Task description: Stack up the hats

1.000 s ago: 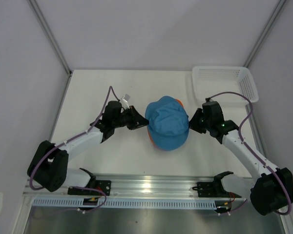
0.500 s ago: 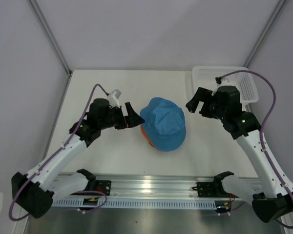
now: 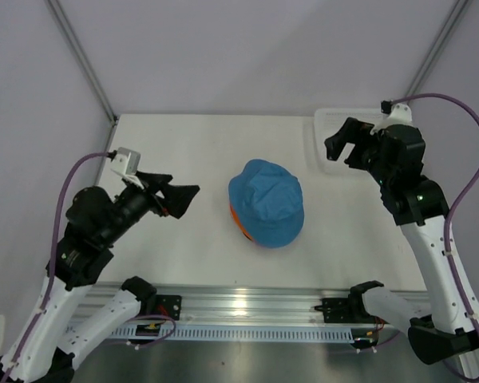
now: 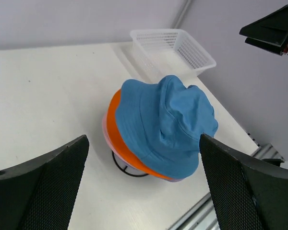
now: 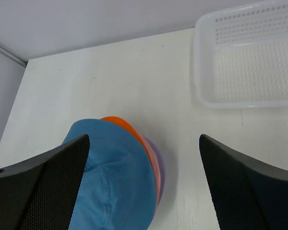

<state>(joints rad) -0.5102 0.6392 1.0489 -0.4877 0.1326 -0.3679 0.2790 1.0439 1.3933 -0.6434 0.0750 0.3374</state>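
Both grippers hang above the table with nothing in them. The left gripper point(image 3: 180, 194) has its fingers point(image 4: 45, 189) spread wide, and so does the right gripper point(image 3: 348, 148); its fingers point(image 5: 41, 184) are black, with a fine mesh-like grain on the inner pads.

The hats sit in one pile, ahead of and between the left fingers and apart from them. The blue hat point(image 4: 165, 122) is on top, soft cloth with a creased, dented crown and a floppy brim. The orange hat point(image 4: 113, 120) shows as a smooth crescent beneath it, with a thin pink point(image 5: 154, 165) edge and then a lavender point(image 5: 161, 175) edge under that. A black wire ring of a stand point(image 4: 121, 168) peeps out under the pile.

From the right wrist the pile lies beside the left finger, low in view. The basket point(image 5: 201, 72), white plastic with perforated walls and rounded corners, lies beyond the right finger.

The table point(image 3: 176, 144) is white and matte, with pale grey wall panels around it, joined by metal posts. A ribbed aluminium rail point(image 3: 239, 307) runs along the near edge.
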